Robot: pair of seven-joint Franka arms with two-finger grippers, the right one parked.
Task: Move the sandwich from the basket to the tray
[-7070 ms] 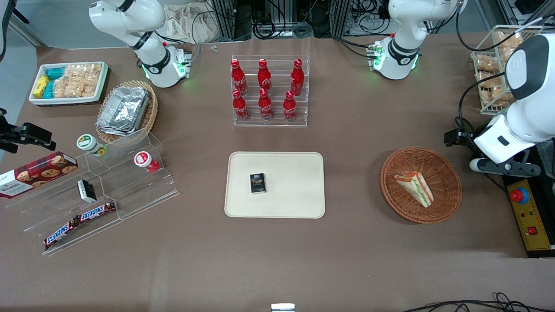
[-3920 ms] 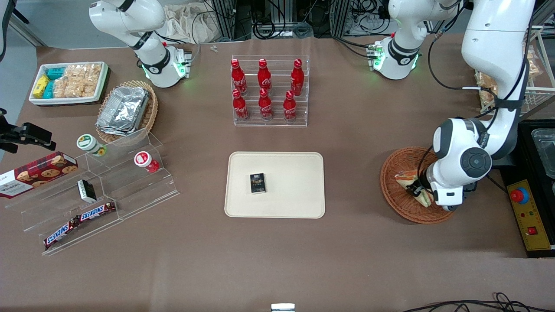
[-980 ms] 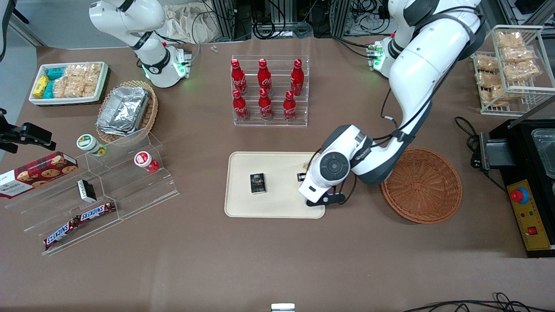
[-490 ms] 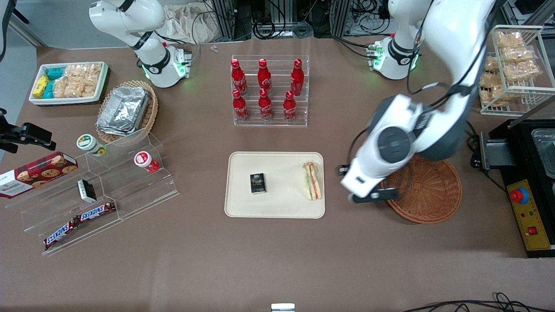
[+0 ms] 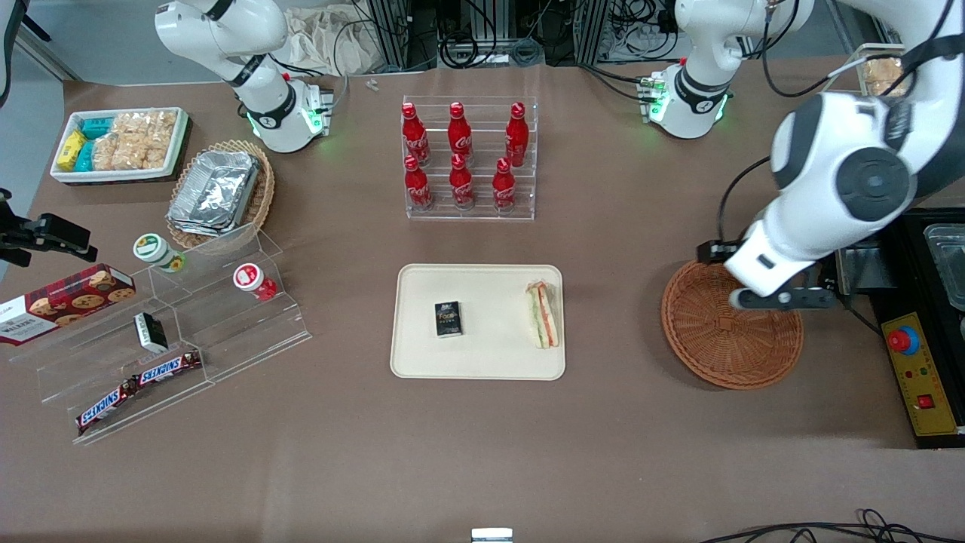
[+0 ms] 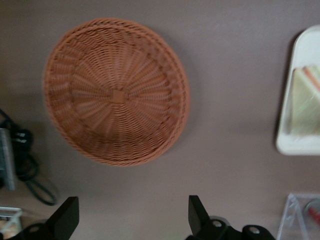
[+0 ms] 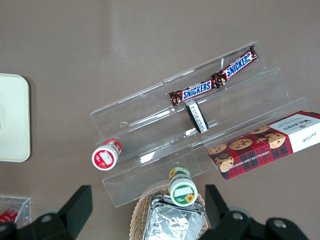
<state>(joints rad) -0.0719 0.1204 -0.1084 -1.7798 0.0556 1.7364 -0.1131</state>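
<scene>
The sandwich (image 5: 544, 314), pale bread with red and green layers, lies on the cream tray (image 5: 482, 362) near the edge that faces the basket; it also shows in the left wrist view (image 6: 305, 102) on the tray (image 6: 287, 142). The round reddish-brown basket (image 5: 724, 343) holds nothing; it also shows in the left wrist view (image 6: 116, 92). My left gripper (image 5: 780, 298) hangs high above the basket's rim, open and holding nothing; its dark fingertips (image 6: 67, 217) stand wide apart in the left wrist view.
A small black box (image 5: 448, 318) lies on the tray. A clear rack of red bottles (image 5: 467, 160) stands farther from the front camera. A clear stepped stand (image 5: 173, 332) with snacks lies toward the parked arm's end. A yellow control box (image 5: 921, 373) sits beside the basket.
The gripper let go of the sandwich on the tray, then rose and swung away over the basket toward the working arm's end. The sandwich stays on the tray.
</scene>
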